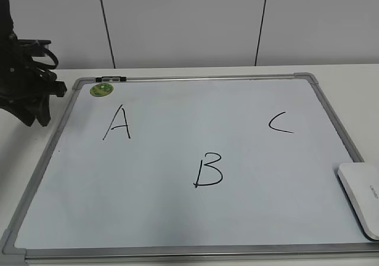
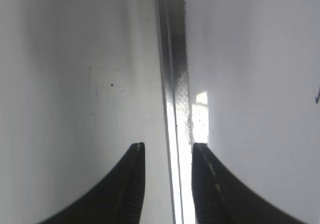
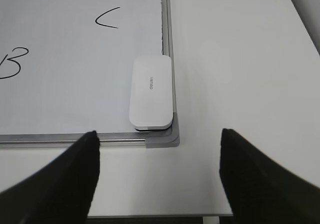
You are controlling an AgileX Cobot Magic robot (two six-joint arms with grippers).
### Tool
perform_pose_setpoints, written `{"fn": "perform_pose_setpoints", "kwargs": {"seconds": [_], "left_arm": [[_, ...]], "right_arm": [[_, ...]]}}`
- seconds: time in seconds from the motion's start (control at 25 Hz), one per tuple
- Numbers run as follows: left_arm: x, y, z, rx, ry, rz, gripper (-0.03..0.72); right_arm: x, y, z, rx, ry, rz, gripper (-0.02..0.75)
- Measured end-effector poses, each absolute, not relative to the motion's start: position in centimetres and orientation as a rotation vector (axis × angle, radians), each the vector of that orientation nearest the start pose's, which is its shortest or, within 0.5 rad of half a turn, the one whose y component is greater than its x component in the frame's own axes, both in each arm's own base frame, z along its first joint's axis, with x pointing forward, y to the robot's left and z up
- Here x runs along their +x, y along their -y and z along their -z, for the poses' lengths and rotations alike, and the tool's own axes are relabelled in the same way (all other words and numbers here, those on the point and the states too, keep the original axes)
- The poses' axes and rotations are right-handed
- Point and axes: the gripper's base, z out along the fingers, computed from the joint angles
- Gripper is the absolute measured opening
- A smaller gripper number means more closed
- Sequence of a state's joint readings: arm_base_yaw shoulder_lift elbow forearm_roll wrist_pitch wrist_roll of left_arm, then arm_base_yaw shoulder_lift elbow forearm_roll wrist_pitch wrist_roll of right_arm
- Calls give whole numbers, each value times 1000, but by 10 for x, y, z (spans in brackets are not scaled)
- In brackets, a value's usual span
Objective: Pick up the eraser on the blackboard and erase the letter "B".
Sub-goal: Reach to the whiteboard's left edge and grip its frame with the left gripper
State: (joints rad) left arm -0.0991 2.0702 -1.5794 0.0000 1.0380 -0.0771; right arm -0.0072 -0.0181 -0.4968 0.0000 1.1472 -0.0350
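The blackboard (image 1: pixel 177 224) is a white board with a grey frame, lying flat on the table. The letter "B" (image 1: pixel 208 170) is at its middle, between "A" (image 1: pixel 118 124) and "C" (image 1: pixel 280 124). The eraser (image 1: pixel 362 196) is a white flat block lying at the board's near right corner. In the right wrist view the eraser (image 3: pixel 151 92) lies just beyond my right gripper (image 3: pixel 159 134), which is wide open, empty and over the table in front of the corner cap. The "B" (image 3: pixel 11 62) shows at that view's left edge. My left gripper (image 2: pixel 167 148) is open and empty over the board's left frame rail (image 2: pixel 175 69).
The left arm (image 1: pixel 26 94) is a dark mass at the board's far left corner. A round green sticker (image 1: pixel 101 89) and a small black-and-white clip (image 1: pixel 111 79) sit at the far left of the frame. White table (image 3: pixel 240 59) lies right of the board.
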Motion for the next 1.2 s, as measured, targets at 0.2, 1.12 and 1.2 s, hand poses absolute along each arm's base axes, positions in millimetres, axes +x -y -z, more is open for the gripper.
{"fn": "perform_pose_setpoints", "kwargs": {"seconds": [0.2,1.12,1.2], "left_arm": [[425,42,-170,31,-3041,14,243],[429,43,-128,31,-3134,1,210],[429,43,-128,26,-3134,10,148]], "right_arm": [[-11,0,-269,-29,-2116,25,554],[-11,0,-269,-29,-2116,25,554],[-11,0,-269,-29,-2116,25,554]]}}
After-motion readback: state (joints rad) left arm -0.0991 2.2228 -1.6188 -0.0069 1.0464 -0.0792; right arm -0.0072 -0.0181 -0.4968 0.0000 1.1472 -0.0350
